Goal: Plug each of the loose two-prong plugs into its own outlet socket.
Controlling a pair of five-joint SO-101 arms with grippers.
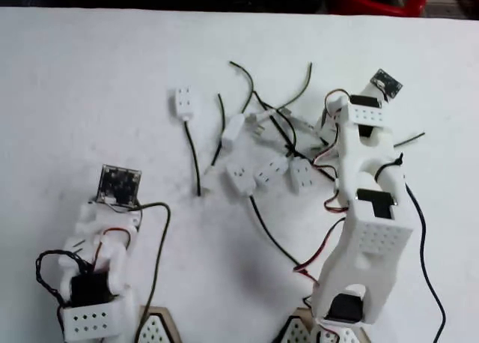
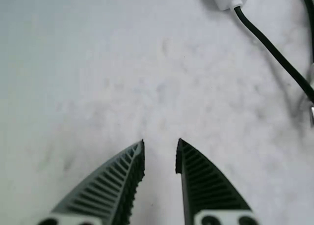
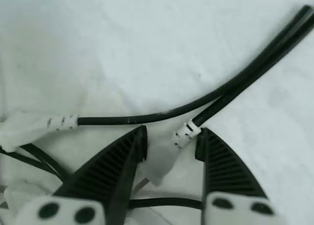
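Pickup step: right gripper (image 3: 171, 139), jaws spread astride a white plug (image 3: 162, 163), looks due a squeeze next; left gripper (image 2: 160, 149) hovers, jaws apart, over the bench (image 2: 98, 63).

Left arm (image 1: 96, 283) folded back, left gripper (image 2: 160, 144) slightly parted. Right arm (image 1: 368, 216) stretched forward, right gripper (image 3: 171, 134) parted wider.

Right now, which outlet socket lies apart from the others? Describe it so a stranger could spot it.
On the white table, look left of the tangle of cords at the centre. The lone socket lies there, one black cord trailing toward the left arm; the other sockets huddle together.
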